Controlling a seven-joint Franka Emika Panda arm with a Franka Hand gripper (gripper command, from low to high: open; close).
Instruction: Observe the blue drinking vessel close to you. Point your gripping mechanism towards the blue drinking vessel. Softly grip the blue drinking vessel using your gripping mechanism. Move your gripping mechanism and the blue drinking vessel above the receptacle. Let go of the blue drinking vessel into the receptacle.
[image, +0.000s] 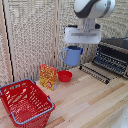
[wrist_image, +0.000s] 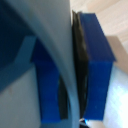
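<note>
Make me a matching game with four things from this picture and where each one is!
Things:
1. blue mug
2. red basket
3. small red bowl
4. colourful box

Places:
A. on the table at the exterior view's lower left
B. up in the air, hanging from the end effector
C. standing on the table between the basket and the bowl
D. on the table below the mug

Pairs: 1-B, 2-A, 3-D, 4-C
</note>
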